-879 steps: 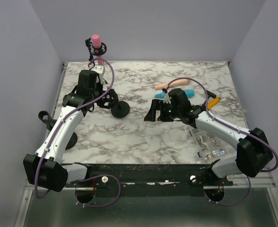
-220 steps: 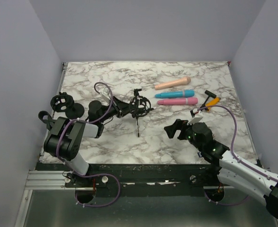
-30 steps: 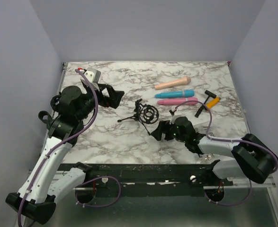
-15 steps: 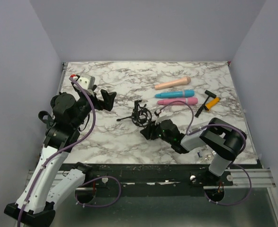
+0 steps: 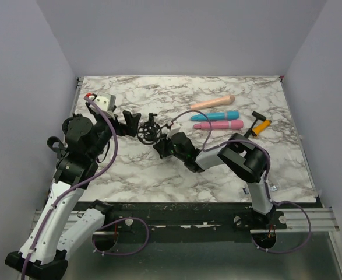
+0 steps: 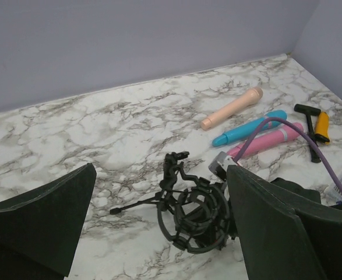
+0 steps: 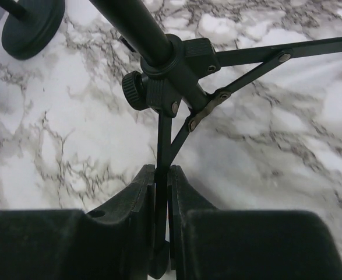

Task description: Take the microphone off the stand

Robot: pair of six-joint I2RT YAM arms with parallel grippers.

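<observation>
The pink microphone [image 5: 218,125] lies on the marble table, out of the stand, beside a blue one [image 5: 214,115] and a peach one [image 5: 211,103]. The black tripod stand [image 5: 150,129] has an empty ring cradle [image 6: 197,207]. My right gripper [image 5: 161,149] is shut on one thin leg of the stand [image 7: 162,146], the leg pinched between the pads [image 7: 148,192]. My left gripper [image 5: 131,123] is open just left of the cradle. In its wrist view the wide fingers [image 6: 42,216] flank the cradle without touching it. The pink microphone [image 6: 270,140] lies beyond.
A black and orange hammer-like tool [image 5: 256,125] lies right of the microphones. A round black base [image 7: 31,26] of another stand sits on the table near the left arm. The side walls stand close to the table edges [image 5: 77,81].
My right gripper has shut on the stand's leg and carried the stand left, up to the left gripper. The left gripper has opened and moved up.
</observation>
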